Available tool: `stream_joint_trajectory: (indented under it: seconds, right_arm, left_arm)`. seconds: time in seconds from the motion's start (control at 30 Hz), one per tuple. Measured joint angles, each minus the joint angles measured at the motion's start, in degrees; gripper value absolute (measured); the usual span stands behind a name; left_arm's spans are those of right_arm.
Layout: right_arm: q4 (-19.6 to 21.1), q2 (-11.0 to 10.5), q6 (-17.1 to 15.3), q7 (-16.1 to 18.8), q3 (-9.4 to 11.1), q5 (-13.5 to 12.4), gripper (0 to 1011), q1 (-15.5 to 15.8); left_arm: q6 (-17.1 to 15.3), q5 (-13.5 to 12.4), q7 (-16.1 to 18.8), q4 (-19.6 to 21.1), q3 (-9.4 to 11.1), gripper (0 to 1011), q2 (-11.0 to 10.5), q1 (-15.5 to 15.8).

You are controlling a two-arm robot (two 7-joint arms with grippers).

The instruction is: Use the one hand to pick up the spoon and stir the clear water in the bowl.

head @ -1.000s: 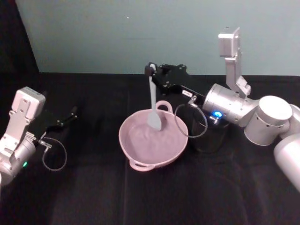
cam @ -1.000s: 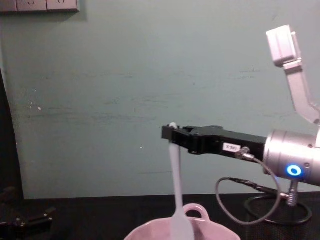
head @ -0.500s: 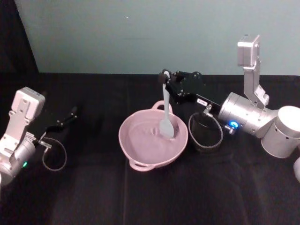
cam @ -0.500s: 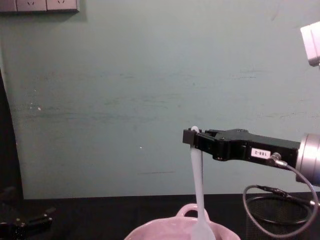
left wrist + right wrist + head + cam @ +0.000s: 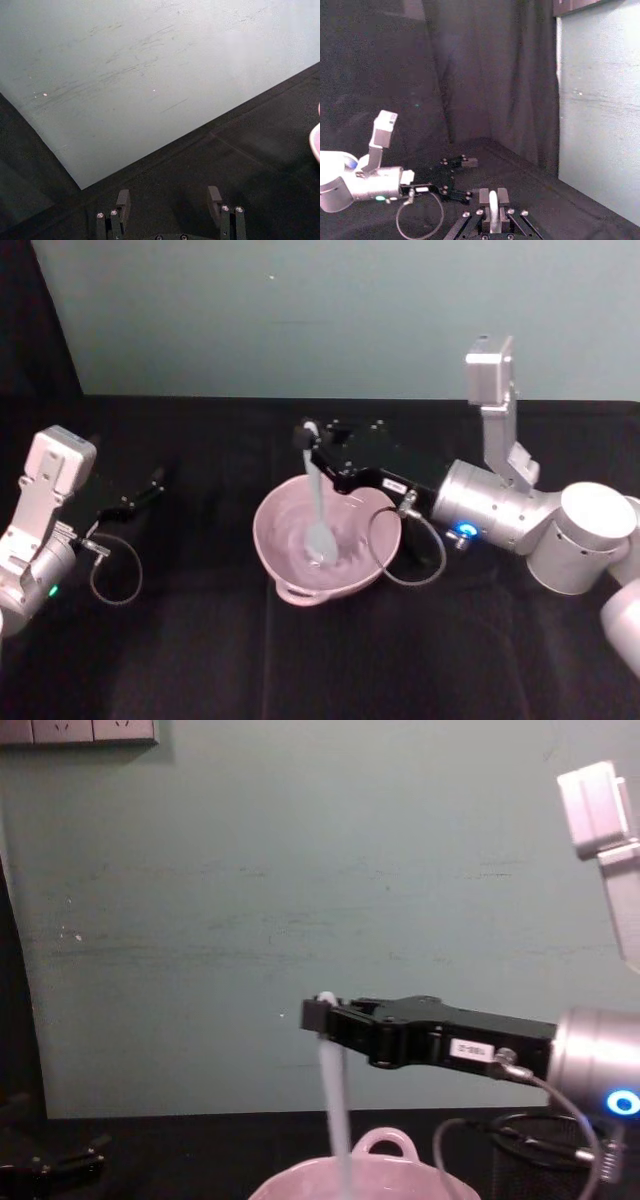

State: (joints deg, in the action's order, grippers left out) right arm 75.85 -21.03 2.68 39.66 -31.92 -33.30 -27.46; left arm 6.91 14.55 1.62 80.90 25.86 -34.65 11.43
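My right gripper [image 5: 311, 439] is shut on the top end of the white spoon [image 5: 316, 495], which hangs nearly upright over the pale pink bowl [image 5: 275, 540]. The spoon's blade dips into the clear water [image 5: 345, 540] left of the bowl's middle, and ripples show around it. In the chest view the right gripper [image 5: 322, 1013] reaches in from the right, holding the spoon [image 5: 334, 1100] above the bowl [image 5: 385, 1186]. The right wrist view shows the spoon's handle [image 5: 493, 207] clamped between the fingers. My left gripper [image 5: 140, 495] rests open on the table at the far left.
A black cloth [image 5: 200, 640] covers the table, with a teal wall behind it. A black wire-mesh cup [image 5: 535, 1145] stands to the right of the bowl, behind the right arm's grey cable [image 5: 405, 565]. The bowl's rim [image 5: 315, 142] shows at the edge of the left wrist view.
The right gripper has swept the spoon from right of the bowl's middle back to just left of it, and the water is more rippled. The left arm has not moved.
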Motion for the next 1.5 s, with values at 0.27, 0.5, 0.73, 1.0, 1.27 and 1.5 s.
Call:
stream_joint_trajectory:
  seconds: [0.27, 0.5, 0.73, 1.0, 1.27, 1.5]
  right_arm:
    - [-3.3, 3.2, 0.7, 0.6, -1.8, 0.2, 107, -2.8]
    - [-8.1, 5.6, 2.0, 0.8, -2.2, 0.7, 107, -5.8]
    - [-12.1, 6.6, 3.1, 0.5, -1.2, 0.9, 107, -7.7]
    - [-12.7, 5.2, 3.5, -0.7, 1.4, 0.9, 107, -7.5]
    - [-8.7, 2.1, 2.9, -1.8, 3.6, 0.3, 107, -4.4]
    - [-3.7, 0.0, 1.8, -1.9, 4.3, -0.6, 107, -1.1]
  left_arm:
    - [0.0, 0.0, 0.0, 0.0, 0.0, 1011, 0.0, 0.0]
    - [0.0, 0.0, 0.0, 0.0, 0.0, 1011, 0.0, 0.0]
    - [0.0, 0.0, 0.0, 0.0, 0.0, 1011, 0.0, 0.0]
    - [0.0, 0.0, 0.0, 0.0, 0.0, 1011, 0.0, 0.0]
    - [0.0, 0.0, 0.0, 0.0, 0.0, 1011, 0.0, 0.0]
    - [0.0, 0.0, 0.0, 0.0, 0.0, 1011, 0.0, 0.0]
